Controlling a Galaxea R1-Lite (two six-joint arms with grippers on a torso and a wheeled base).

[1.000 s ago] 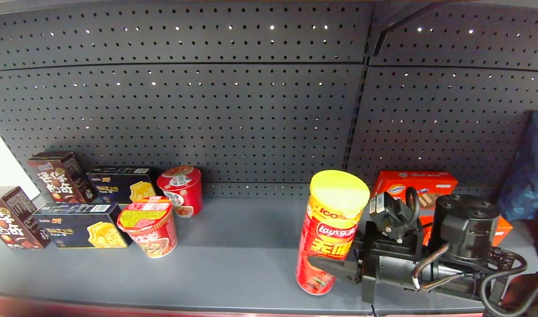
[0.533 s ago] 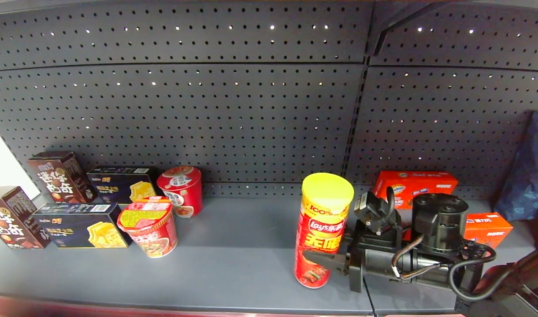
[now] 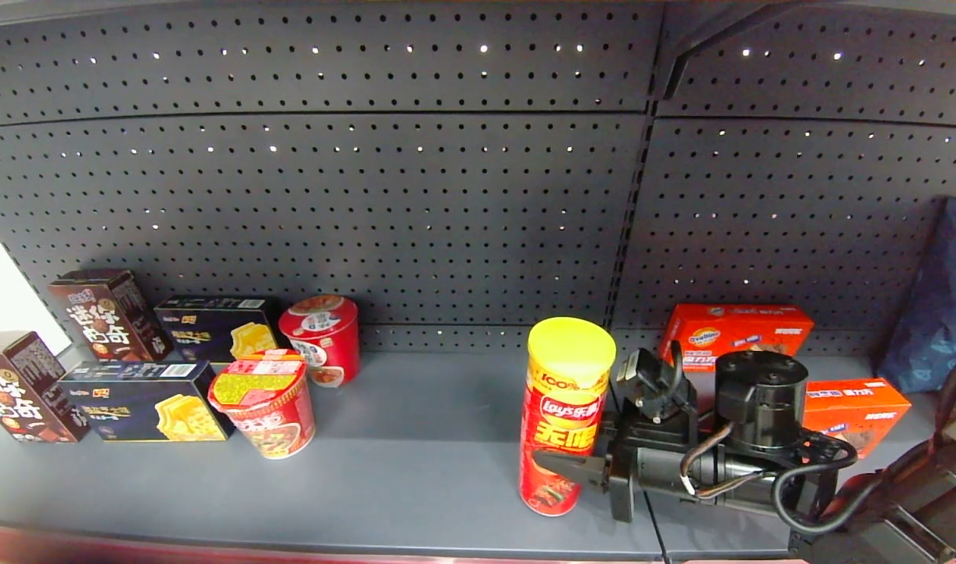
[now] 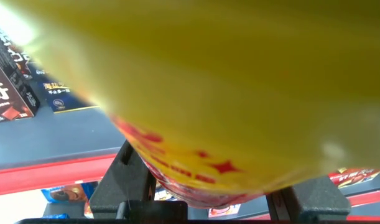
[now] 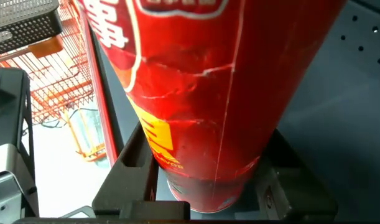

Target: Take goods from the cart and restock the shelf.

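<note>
Can (image 3: 568, 399): shifted left and deeper onto shelf (image 3: 415, 470) since a second ago. Right gripper (image 3: 564, 458) clamps it low, upright for standing, just left of orange boxes (image 3: 734, 333); touchdown unclear. Left gripper (image 4: 208, 190): clamped on yellow pack (image 4: 196, 81), likely next stock.

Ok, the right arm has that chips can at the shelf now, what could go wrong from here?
The right gripper holds the tall chips can low down, so it may topple on release. The can is near the front edge of the shelf; toppling forward could send it off. The orange box sits close behind the arm and might get nudged as it pulls out.
</note>
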